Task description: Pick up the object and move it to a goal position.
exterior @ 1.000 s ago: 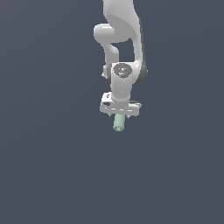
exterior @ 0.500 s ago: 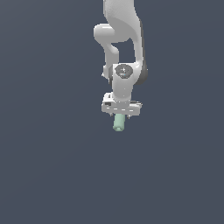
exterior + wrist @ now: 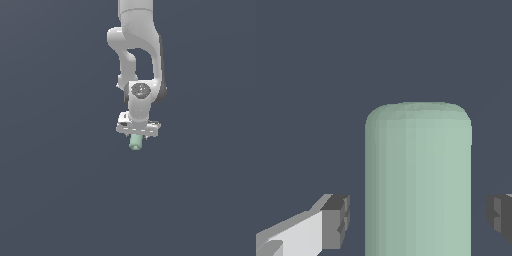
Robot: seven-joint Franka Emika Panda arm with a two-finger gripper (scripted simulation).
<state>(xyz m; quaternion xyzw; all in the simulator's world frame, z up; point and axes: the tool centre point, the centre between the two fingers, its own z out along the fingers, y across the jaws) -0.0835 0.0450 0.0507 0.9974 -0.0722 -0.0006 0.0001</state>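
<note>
1. White robot arm (image 3: 137, 55) reaching down from the top of the exterior view, a little right of centre; round joint with a dark cap (image 3: 140, 90) facing the camera partway down; plain dark grey-blue background all around, no table edge or floor line to be made out.

2. Gripper (image 3: 136, 136) at the lower end of the arm, pointing downward; wide white crossbar just above it, slightly tilted.

3. Pale mint-green cylinder (image 3: 135, 142) poking out directly below the gripper, narrower than the crossbar; long axis roughly upright, lower end in plain view against the background; upper end hidden behind the gripper body in the exterior view.

4. In the wrist view, cylinder (image 3: 418, 180) large and central, rounded end toward the far background, body running out of the frame toward the camera.

5. Dark grey fingertips on either side of the cylinder: one (image 3: 336, 221) on a white finger, the other (image 3: 500, 214) at the frame edge; a strip of background visible between each pad and the cylinder's sides, so no touching shown here.

6. Gripper spread wider than the cylinder at the tips; whether gripping it farther back, out of view, cannot tell.
</note>
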